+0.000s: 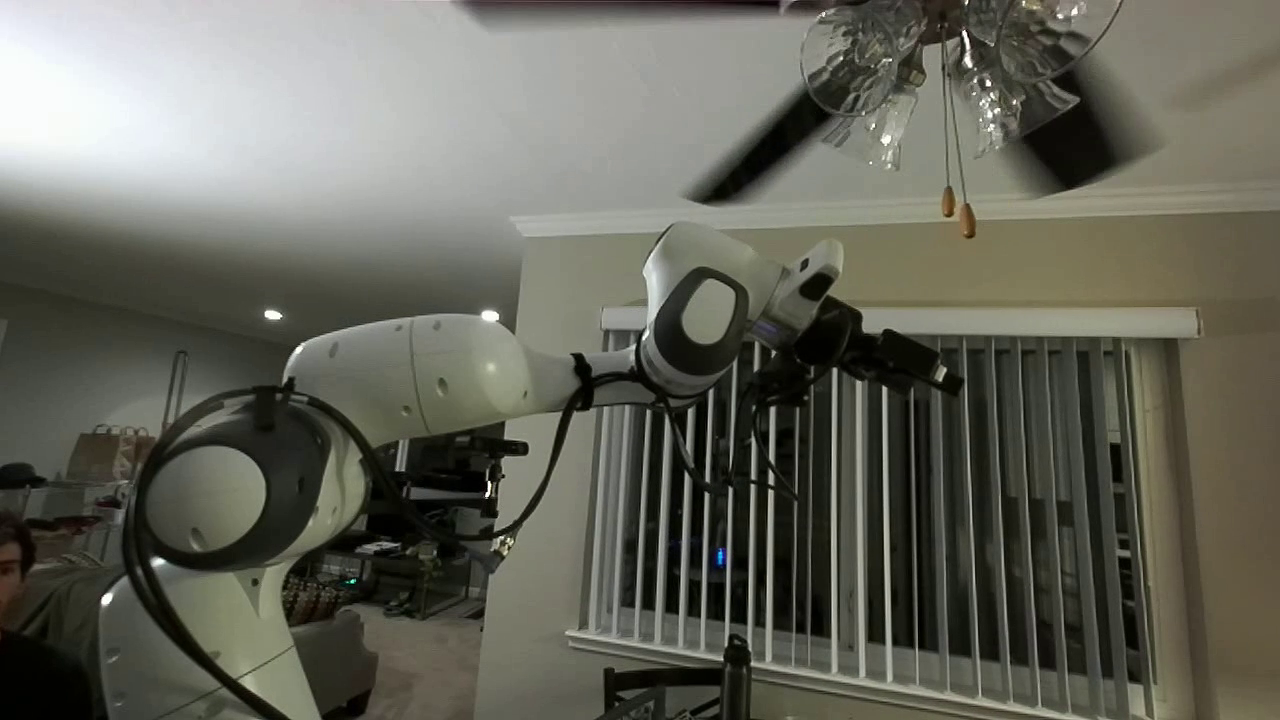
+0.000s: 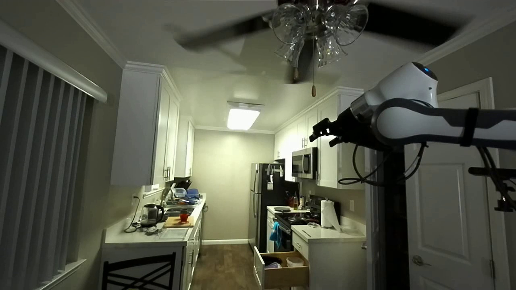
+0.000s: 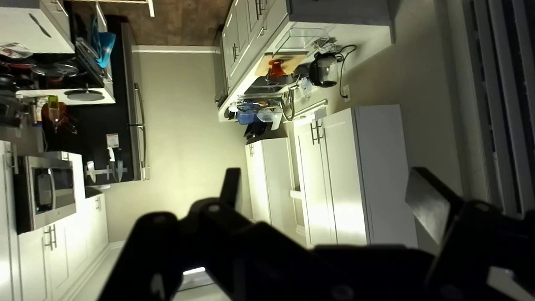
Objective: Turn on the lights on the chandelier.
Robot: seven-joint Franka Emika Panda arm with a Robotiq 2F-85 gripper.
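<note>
Several unlit lights (image 2: 328, 47), axes oblique, mouths dn./outwd.

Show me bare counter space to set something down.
The counter above the open drawer: bare between the paper towel roll and near edge. The opposite counter: bare near corner, bordered by a transparent item and kettle cord. Crowded: around the kettle, cutting board and dishes.

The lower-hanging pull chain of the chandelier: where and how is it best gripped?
Probably by the amber bead at its lower end, bringing the hand up from below: the bead is thicker than the chain and hangs free, with glass shades and blurred blades above.
</note>
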